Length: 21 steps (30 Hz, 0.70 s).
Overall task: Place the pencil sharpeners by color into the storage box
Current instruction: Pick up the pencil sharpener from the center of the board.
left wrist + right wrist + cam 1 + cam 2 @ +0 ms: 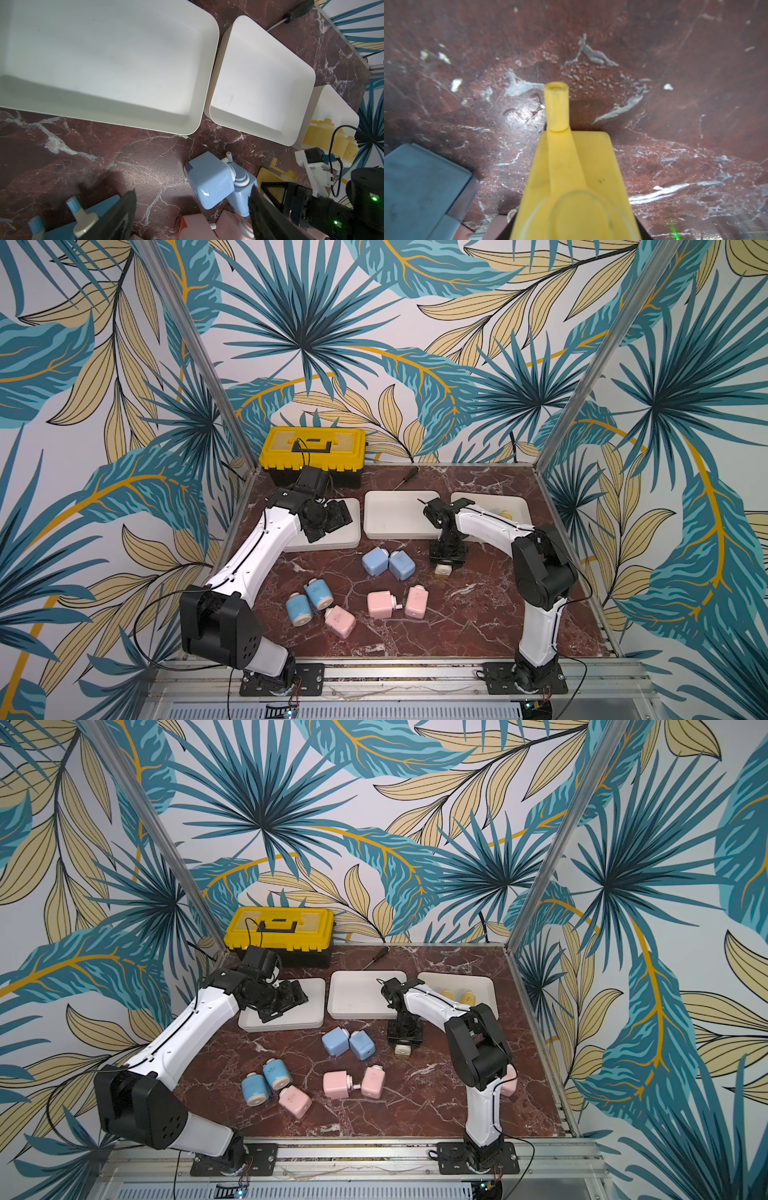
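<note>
Nearest the lens in both top views, a rounded pink plastic pencil sharpener (340, 620) lies at six o'clock on the red marble table (478, 614), beside two blue bottle-shaped sharpeners (309, 600); two more pink sharpeners (399, 602) lie toward centre, two blue block sharpeners (388, 563) just beyond. At twelve o'clock stand three white plastic storage trays (401, 514); the one at one o'clock holds yellow sharpeners (457, 995). A yellow toolbox (312, 450) sits at eleven o'clock with a black-handled screwdriver (409, 476) beside it. The right gripper (444, 568) points down over a yellow sharpener (443, 571) standing on the table; its jaws have closed on it. In the left wrist view, the left gripper (191, 212) hangs with fingers (122, 214) spread wide, holding nothing. In the right wrist view, the yellow sharpener's crank fills the centre.
</note>
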Motion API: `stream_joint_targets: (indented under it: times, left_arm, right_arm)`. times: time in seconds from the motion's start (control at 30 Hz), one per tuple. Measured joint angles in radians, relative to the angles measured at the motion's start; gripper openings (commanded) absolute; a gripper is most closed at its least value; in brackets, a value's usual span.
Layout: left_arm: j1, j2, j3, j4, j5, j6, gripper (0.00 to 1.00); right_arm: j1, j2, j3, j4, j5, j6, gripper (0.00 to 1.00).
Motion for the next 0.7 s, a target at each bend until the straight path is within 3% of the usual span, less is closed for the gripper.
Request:
stream_joint_targets:
  times: [0.23, 0.47, 0.7]
  left_arm:
    - [0.0, 0.001, 0.0, 0.0, 0.0, 0.0, 0.87]
    - [0.0, 0.002, 0.0, 0.0, 0.001, 0.004, 0.87]
    - [0.0, 0.002, 0.0, 0.0, 0.003, 0.005, 0.87]
  right_arm:
    - [0.0, -0.023, 0.02, -0.04, 0.032, -0.031, 0.37]
    - [-0.021, -0.149, 0.133, -0.163, 0.109, -0.092, 0.37]
    - [-0.145, -0.286, 0.21, -0.284, 0.184, -0.164, 0.38]
